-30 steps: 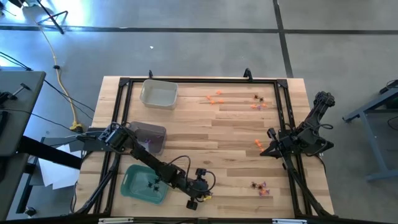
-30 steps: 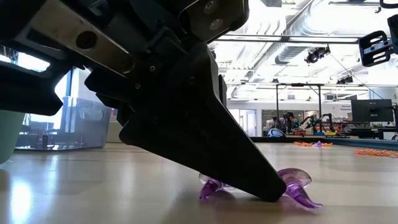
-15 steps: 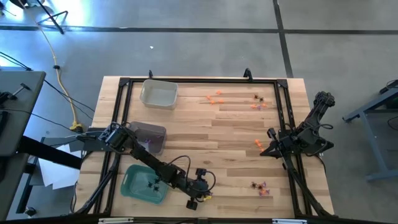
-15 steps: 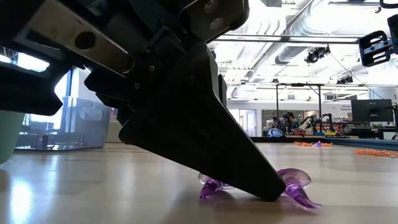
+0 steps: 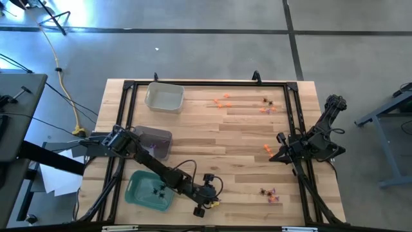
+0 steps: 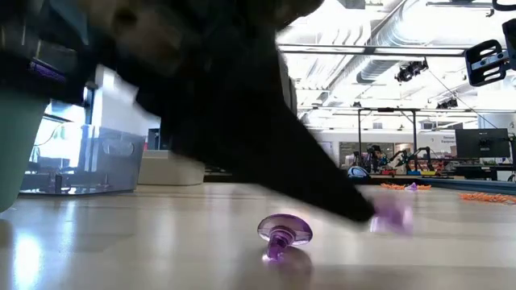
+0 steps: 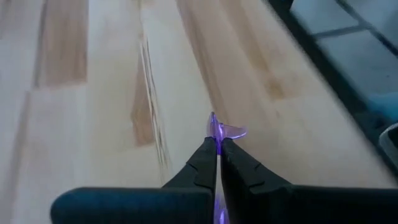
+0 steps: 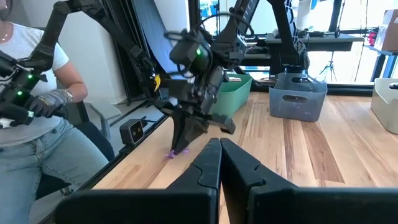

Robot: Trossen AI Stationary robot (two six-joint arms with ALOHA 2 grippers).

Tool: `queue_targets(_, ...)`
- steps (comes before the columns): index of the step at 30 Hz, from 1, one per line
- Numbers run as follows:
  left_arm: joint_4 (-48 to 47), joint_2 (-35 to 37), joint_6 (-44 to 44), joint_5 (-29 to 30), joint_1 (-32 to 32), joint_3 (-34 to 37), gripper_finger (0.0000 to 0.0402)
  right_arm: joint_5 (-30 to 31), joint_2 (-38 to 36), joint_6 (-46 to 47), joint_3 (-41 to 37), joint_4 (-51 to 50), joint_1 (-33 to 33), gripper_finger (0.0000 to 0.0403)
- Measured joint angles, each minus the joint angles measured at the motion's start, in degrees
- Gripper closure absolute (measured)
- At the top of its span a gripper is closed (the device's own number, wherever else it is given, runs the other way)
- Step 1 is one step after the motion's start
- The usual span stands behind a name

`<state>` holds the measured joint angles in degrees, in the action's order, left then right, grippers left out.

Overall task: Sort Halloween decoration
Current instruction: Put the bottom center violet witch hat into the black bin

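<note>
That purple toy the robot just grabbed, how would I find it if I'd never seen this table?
Start at the green tray on the near-left of the wooden table. Beside it, toward the middle of the near edge, the left pincer is shut on a tiny purple trinket, lifted off the wood. A second purple trinket lies on the table just below; only the pinched one is in the air.
</note>
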<state>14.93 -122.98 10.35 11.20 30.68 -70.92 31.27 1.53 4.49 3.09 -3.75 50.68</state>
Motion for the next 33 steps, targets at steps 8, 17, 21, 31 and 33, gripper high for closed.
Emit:
queue_targets(8,-6.1,5.7,0.5,3.3,0.7,-0.1,0.0401,0.0,0.0,0.0,0.0,0.0,0.0,0.0402)
queue_targets(17,-38.0,16.5,14.6,24.3,7.7,-0.1,0.0401,0.0,0.0,0.0,0.0,0.0,0.0,0.0402)
queue_targets(21,-56.3,21.9,25.9,32.3,11.2,-0.1,0.0401,0.0,0.0,0.0,0.0,0.0,0.0,0.0402)
queue_targets(31,-91.7,29.1,53.1,34.6,15.1,0.3,0.0401,0.0,0.0,0.0,0.0,0.0,0.0,0.0402)
queue_targets(33,-94.4,30.8,55.6,34.5,15.3,2.0,0.0401,0.0,0.0,0.0,0.0,0.0,0.0,0.0402)
